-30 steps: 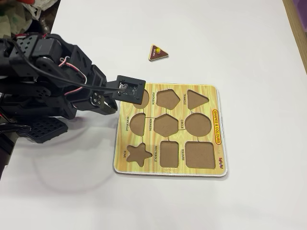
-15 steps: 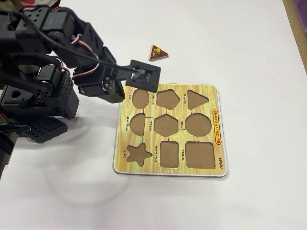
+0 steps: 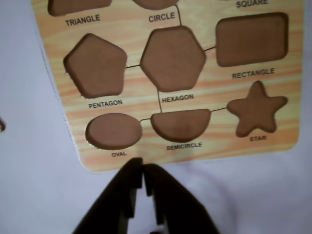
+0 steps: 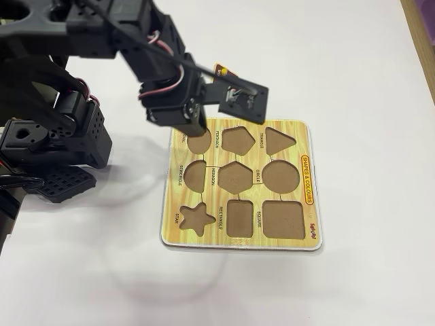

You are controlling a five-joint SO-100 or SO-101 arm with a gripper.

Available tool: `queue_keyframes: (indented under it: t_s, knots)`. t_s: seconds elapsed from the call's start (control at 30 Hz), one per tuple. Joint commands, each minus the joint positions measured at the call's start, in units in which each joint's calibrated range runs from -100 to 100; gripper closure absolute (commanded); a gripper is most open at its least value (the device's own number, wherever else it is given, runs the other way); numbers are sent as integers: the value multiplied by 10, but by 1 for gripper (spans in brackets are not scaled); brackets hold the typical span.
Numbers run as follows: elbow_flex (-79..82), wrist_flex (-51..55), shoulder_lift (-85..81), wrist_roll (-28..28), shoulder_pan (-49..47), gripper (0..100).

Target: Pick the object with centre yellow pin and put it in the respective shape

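Observation:
A wooden shape board (image 3: 214,92) lies on the white table, and every cutout I can see in it is empty: oval (image 3: 113,130), semicircle (image 3: 180,124), star (image 3: 256,109), hexagon (image 3: 173,58), pentagon (image 3: 96,65), rectangle (image 3: 251,39). My black gripper (image 3: 143,168) is shut with nothing between its fingers, its tips just off the board's edge below the oval. In the fixed view the wrist hangs over the board's (image 4: 299,146) far left corner. A small yellow-and-red thing (image 4: 221,70) peeks out behind the arm; I cannot tell its shape.
The arm's black base (image 4: 54,142) stands left of the board in the fixed view. A wooden edge (image 4: 423,41) runs at the far right. A small dark thing (image 3: 1,125) shows at the left edge of the wrist view.

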Motion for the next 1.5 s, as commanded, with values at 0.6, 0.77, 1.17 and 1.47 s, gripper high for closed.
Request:
queue_keyframes:
  t_s: [0.6,0.77,1.17,1.47]
  knots:
    - [-213,-7,205,-121,-293,99]
    - [-264,-7,248,-121,-325,99]
    - [-391,-8,329,-122,-372,99]
    - [-427,-8,385,-122,-390,98]
